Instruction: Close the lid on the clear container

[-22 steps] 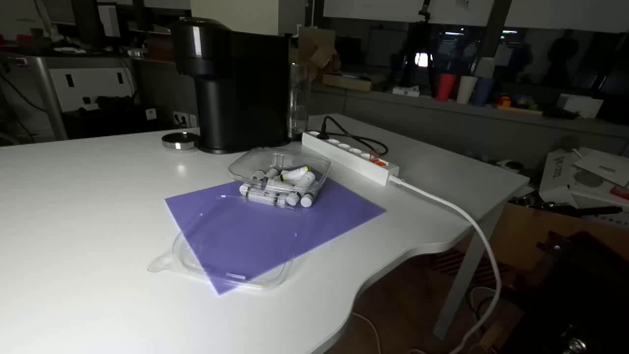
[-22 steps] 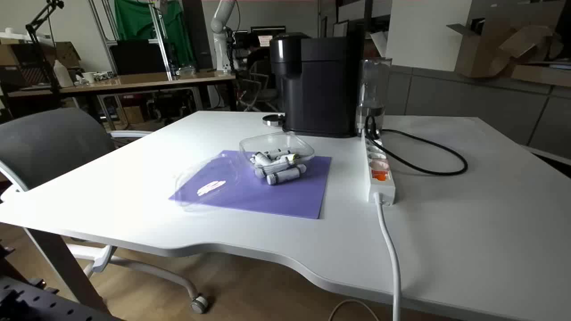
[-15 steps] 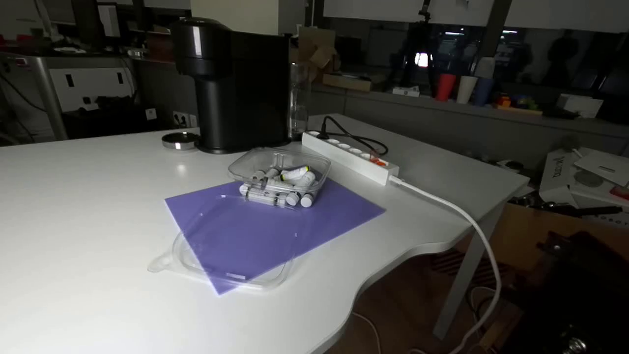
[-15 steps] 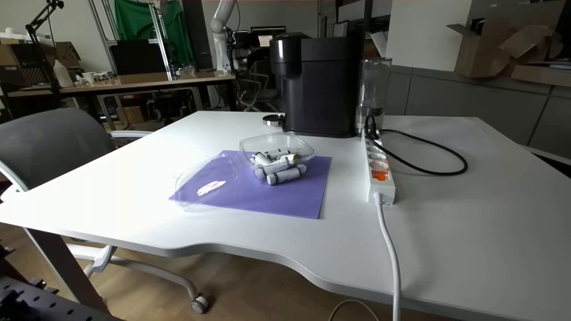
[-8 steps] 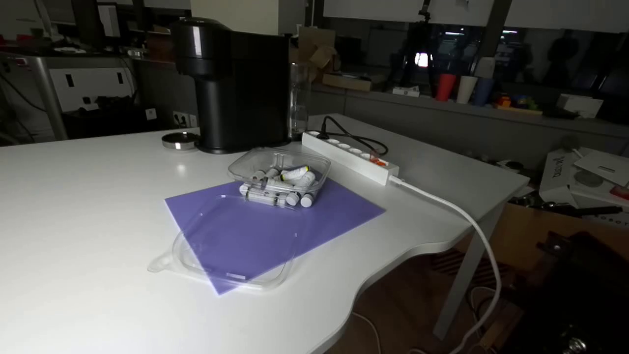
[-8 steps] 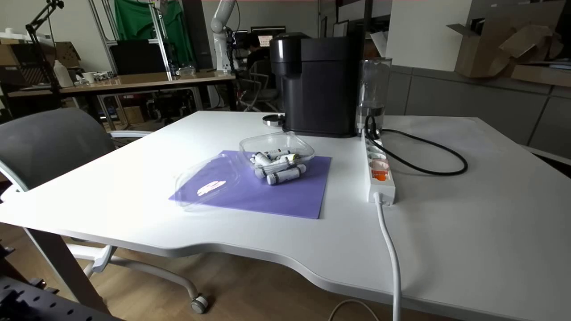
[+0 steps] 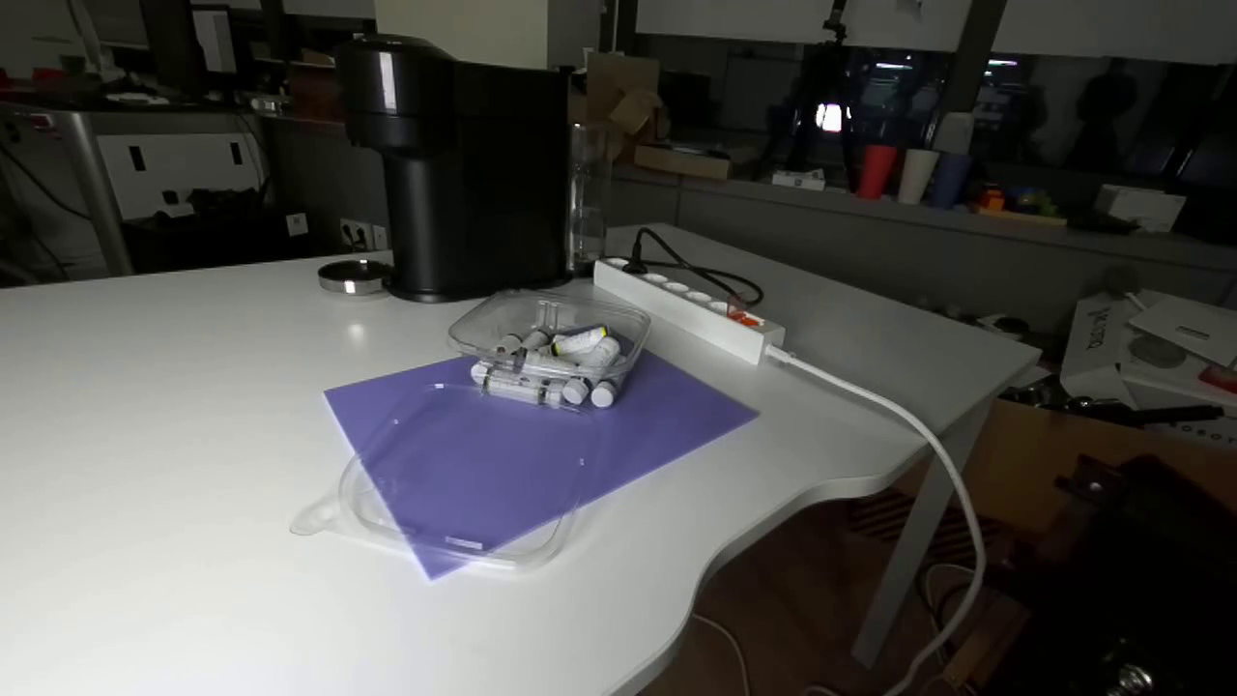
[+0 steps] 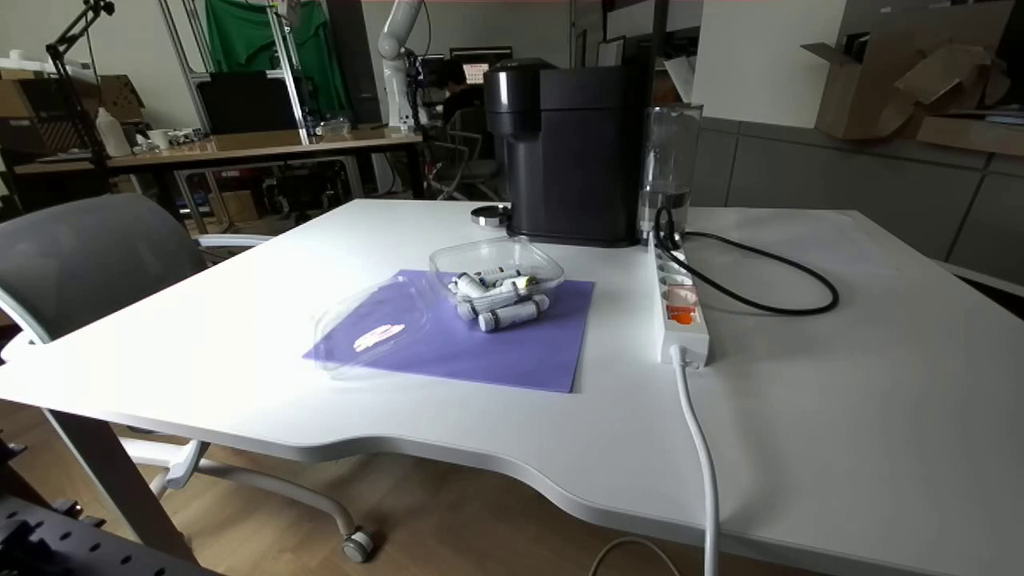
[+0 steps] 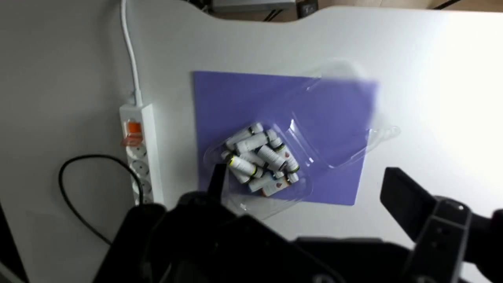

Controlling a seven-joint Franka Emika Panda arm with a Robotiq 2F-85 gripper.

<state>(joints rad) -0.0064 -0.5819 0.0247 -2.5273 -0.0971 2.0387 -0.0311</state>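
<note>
No visible shift on the table point(image 7: 174, 464) since a second earlier, in both exterior views: not in the clear container point(image 8: 490, 256), not in the lid point(image 7: 474, 474). Lying flat and open to the container's near left, partly over the purple mat point(image 7: 667, 401), partly past its edge. With white cylinders point(image 9: 271, 157) heaped inside the container; hard to tell if above the rim. Seen only in the wrist view, well above all this: a gripper point(image 9: 306, 171) with fingers point(image 9: 406, 202) spread wide, holding nothing. Judged as the reach for the lid, with the whole closing left to do. Aim for the tab point(image 7: 314, 517) at the lid's left end, out on the table beyond the mat. Narrow the fingers before arriving, then come in low, to slip one tip beneath the thin plastic instead of pressing down on it. Likely to flex, so lift slowly, without dragging the container along. Impossible to tell whether hinged to the container: if hinged, fold up and over toward the far right in one smooth arc; if loose, carry level. Keep clear of the black coffee machine point(image 7: 503, 174) on the far side. Set down square on the rim, then press along each side in turn until seated.
</note>
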